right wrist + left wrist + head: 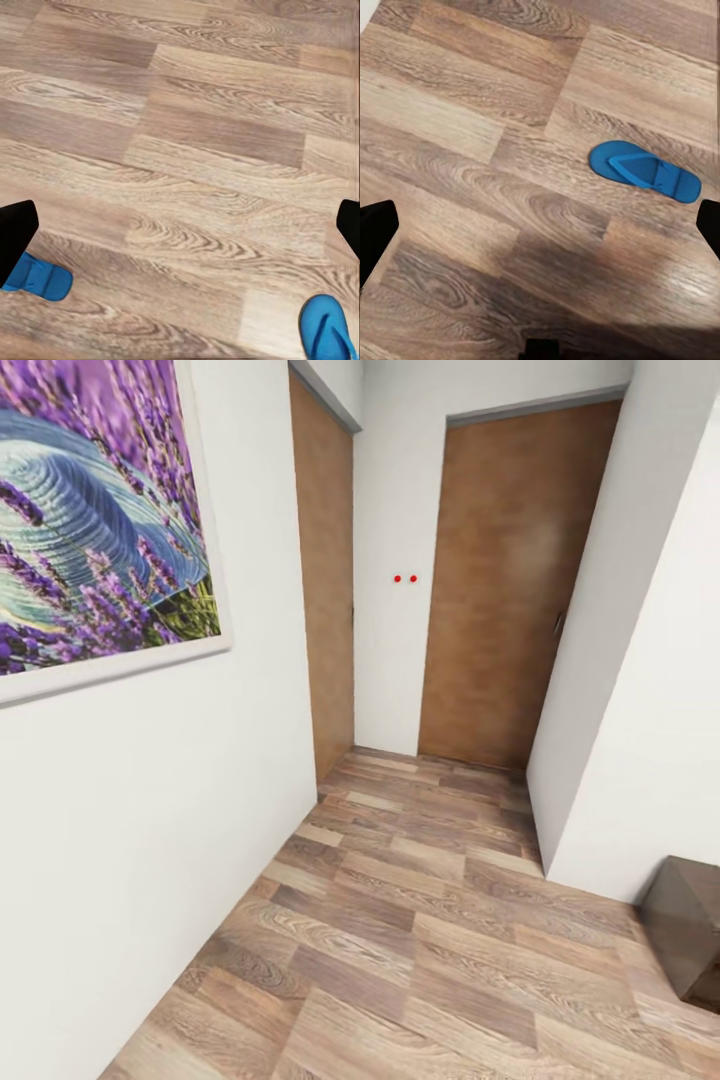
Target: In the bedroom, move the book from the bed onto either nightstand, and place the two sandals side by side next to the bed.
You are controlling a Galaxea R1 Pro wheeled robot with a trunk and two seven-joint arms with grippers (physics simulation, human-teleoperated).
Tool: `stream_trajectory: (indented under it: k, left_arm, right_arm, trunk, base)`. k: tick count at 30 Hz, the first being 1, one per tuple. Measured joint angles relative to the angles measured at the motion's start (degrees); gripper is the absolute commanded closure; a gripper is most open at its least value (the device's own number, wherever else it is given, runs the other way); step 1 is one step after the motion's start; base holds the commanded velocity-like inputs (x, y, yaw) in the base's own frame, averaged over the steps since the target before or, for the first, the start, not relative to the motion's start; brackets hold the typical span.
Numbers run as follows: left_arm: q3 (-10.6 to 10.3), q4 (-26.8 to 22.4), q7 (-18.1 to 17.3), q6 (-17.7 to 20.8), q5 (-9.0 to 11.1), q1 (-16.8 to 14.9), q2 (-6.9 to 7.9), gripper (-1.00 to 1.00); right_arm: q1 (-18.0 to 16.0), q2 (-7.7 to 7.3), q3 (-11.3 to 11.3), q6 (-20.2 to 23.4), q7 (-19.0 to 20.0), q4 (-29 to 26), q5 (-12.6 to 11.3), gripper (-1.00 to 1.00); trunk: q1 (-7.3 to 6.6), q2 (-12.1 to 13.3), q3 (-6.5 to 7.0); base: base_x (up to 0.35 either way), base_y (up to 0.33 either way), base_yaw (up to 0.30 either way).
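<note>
In the left wrist view a bright blue sandal [643,171] lies flat on the wood-plank floor [472,150]. It lies ahead of my left gripper [540,232], which is open with its dark fingertips [375,232] far apart and nothing between them. The right wrist view has two blue sandals partly in frame, one sandal [39,277] beside a fingertip [15,229] and the other sandal [327,330] at the frame's corner. My right gripper [180,229] is open and empty above the floor. The book and the bed are out of view.
The head view looks down a narrow passage with white walls and two brown doors [510,590]. A framed lavender picture [95,510] hangs on the left wall. A dark-brown boxy piece of furniture [685,935] stands at the lower right; I cannot tell if it is the nightstand.
</note>
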Motion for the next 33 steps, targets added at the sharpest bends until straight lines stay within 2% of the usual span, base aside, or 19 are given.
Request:
stream_trajectory:
  k: [6, 24, 28, 33]
  left_arm:
    - [0.03, 0.05, 0.03, 0.02, 0.06, 0.0, 0.01, -1.0]
    - [-0.16, 0.14, -0.03, 0.02, -0.08, 0.0, 0.0, -1.0]
    - [-0.12, 0.15, -0.03, 0.02, -0.07, 0.0, -0.06, -1.0]
    - [-0.17, 0.15, 0.04, 0.02, -0.12, 0.01, -0.25, -1.0]
  right_arm:
    - [0.0, -0.83, -0.02, -0.01, 0.05, -0.29, -0.01, -1.0]
    - [-0.02, -1.02, -0.07, 0.0, -0.08, -0.49, 0.03, -1.0]
    - [-0.02, -1.02, -0.1, 0.01, -0.09, -0.5, 0.03, -1.0]
    - [0.05, -1.07, 0.02, 0.13, -0.24, 0.33, -0.09, -1.0]
  trunk:
    - [0.0, 0.0, 0.02]
    - [0.0, 0.0, 0.03]
    - [0.0, 0.0, 0.03]
    - [0.0, 0.0, 0.03]
  base:
    - [0.0, 0.212, -0.283]
    - [0.032, 0.275, -0.283]
    - [0.01, 0.123, -0.266]
    - [0.001, 0.007, -0.022]
